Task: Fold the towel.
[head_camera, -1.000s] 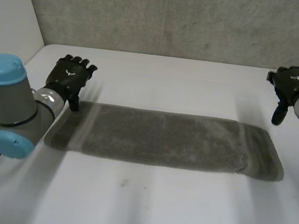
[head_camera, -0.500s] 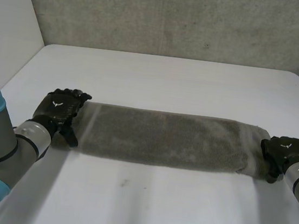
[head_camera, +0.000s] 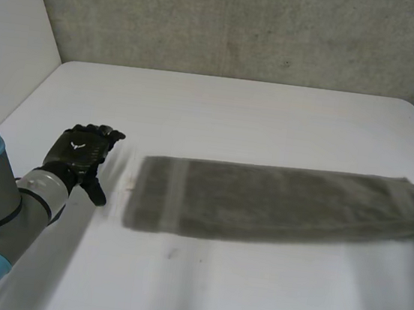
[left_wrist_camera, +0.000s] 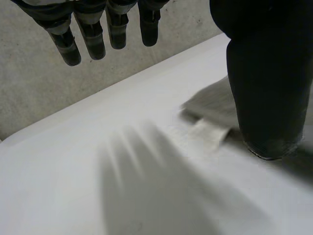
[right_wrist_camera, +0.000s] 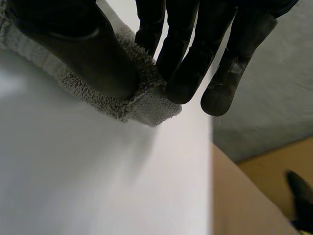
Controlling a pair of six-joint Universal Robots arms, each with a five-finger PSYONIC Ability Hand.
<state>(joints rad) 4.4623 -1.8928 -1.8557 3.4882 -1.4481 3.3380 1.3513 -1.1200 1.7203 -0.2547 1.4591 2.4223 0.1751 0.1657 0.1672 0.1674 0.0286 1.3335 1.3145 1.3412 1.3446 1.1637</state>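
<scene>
A long grey towel (head_camera: 276,204), folded into a narrow strip, lies flat across the white table (head_camera: 235,113), and its right end reaches the table's right side. My right hand (right_wrist_camera: 73,44) is shut on that end: its thumb and fingers pinch the towel's short edge (right_wrist_camera: 146,105). My left hand (head_camera: 78,156) hangs open above the bare table, a short way off the towel's left end. In the left wrist view its fingers (left_wrist_camera: 93,34) are straight, and the towel's corner (left_wrist_camera: 210,105) with a white label lies beside the thumb.
A grey concrete wall (head_camera: 238,23) stands behind the table. The table's right edge (right_wrist_camera: 211,161) runs close to my right hand, with brown floor (right_wrist_camera: 244,196) below it. Bare table lies in front of the towel and behind it.
My right hand came down on the towel's right end, shut on it and pulled it to the right. The towel's left end slid away from my left hand.
</scene>
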